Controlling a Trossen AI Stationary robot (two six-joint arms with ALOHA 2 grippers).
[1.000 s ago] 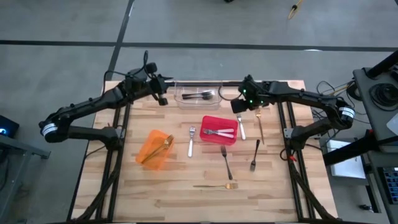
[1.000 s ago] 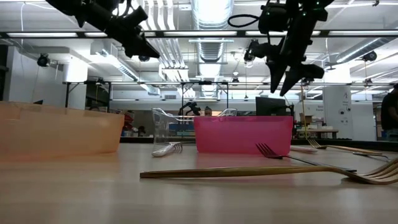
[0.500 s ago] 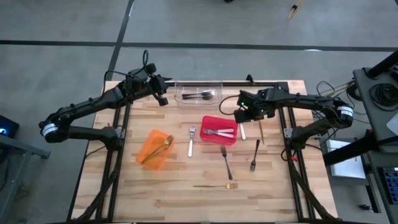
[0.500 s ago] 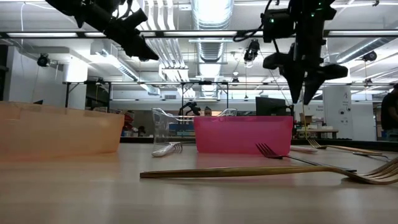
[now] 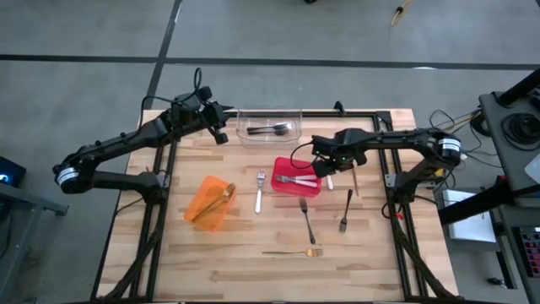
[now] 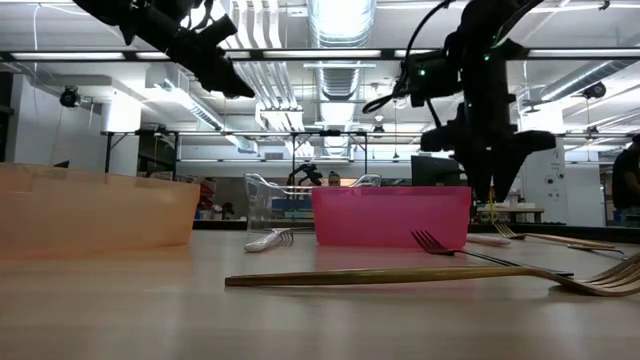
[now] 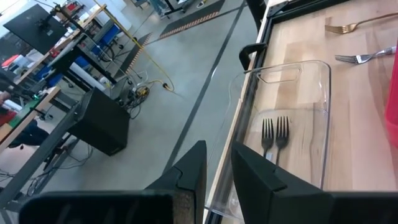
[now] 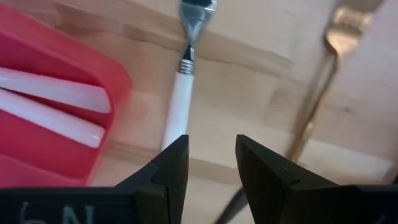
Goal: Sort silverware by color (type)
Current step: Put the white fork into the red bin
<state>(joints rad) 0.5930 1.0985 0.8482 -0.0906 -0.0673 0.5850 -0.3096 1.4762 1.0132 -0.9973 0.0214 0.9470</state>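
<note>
Right end effector point(image 5: 326, 165) hanging low just past the red bin point(image 5: 296, 176), fingers part-way open with nothing between them, lined up over a white-handled fork point(image 8: 180, 99) lying on the table point(image 5: 245, 262) right beside that bin. Looks like the next pickup, though that's a guess. A gold piece point(image 8: 314, 87) lying alongside, a little farther out.

Left end effector point(image 5: 218, 127) parked up by the far corner next to the clear bin point(image 5: 270, 127), fingers narrowly apart, holding nothing.

Progress-wise, roughly halfway by the look of it:
- clear bin: two dark forks point(image 7: 275, 134) inside
- red bin: a couple of white-handled pieces point(image 5: 297, 179) in there
- orange bin point(image 5: 208, 203): gold pieces point(image 5: 221, 199) inside

Left out on the table: another white-handled fork point(image 5: 259, 192) between orange and red bins, two dark forks point(image 5: 307, 219) near the front, a gold fork point(image 5: 294, 252) closest to the front edge, plus the two by the right end effector. So about six to go.

No brand, label or readable writing anywhere on the bins or cutlery; some blurry marks low on the right wrist camera's housing, can't make them out.
</note>
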